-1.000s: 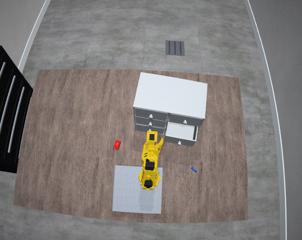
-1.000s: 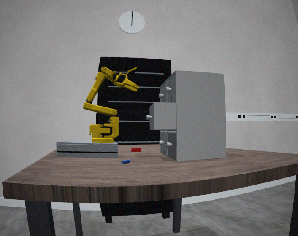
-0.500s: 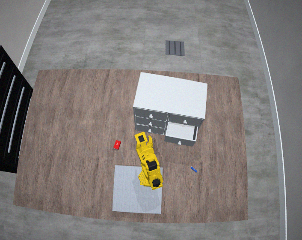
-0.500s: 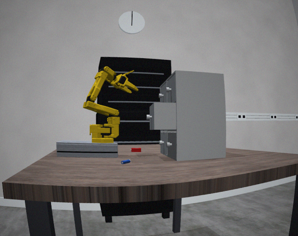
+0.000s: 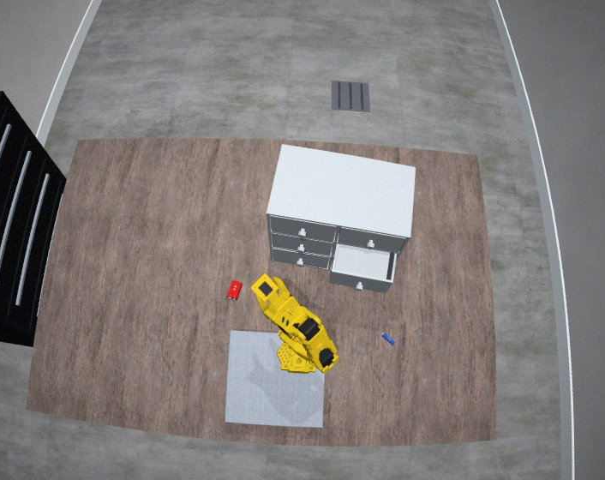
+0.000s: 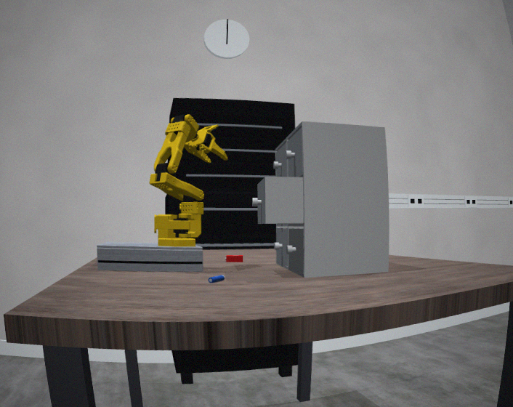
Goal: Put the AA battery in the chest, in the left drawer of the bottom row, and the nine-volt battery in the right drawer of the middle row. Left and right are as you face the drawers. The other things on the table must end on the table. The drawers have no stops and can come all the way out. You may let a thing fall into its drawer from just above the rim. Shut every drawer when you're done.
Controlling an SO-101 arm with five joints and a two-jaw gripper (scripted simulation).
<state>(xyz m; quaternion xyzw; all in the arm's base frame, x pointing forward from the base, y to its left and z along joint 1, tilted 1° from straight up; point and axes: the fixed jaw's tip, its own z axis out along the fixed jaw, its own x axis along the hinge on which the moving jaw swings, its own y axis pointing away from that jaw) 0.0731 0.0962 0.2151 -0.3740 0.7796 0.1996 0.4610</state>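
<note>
Gripper [image 6: 216, 147] raised high, jaws partly spread, holding nothing. Red nine-volt battery [image 5: 234, 289] lies on the table [image 5: 137, 217] just left of it. Blue AA battery [image 5: 388, 339] well right. Chest [image 5: 344, 186]: middle-right drawer [image 5: 362, 283] pulled out.

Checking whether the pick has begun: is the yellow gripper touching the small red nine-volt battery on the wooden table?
Apart. The exterior view shows the yellow gripper raised high above the red nine-volt battery, which lies on the wooden table; the jaws hold nothing.

Soft even light, faint shadows, edge-bowing
</note>
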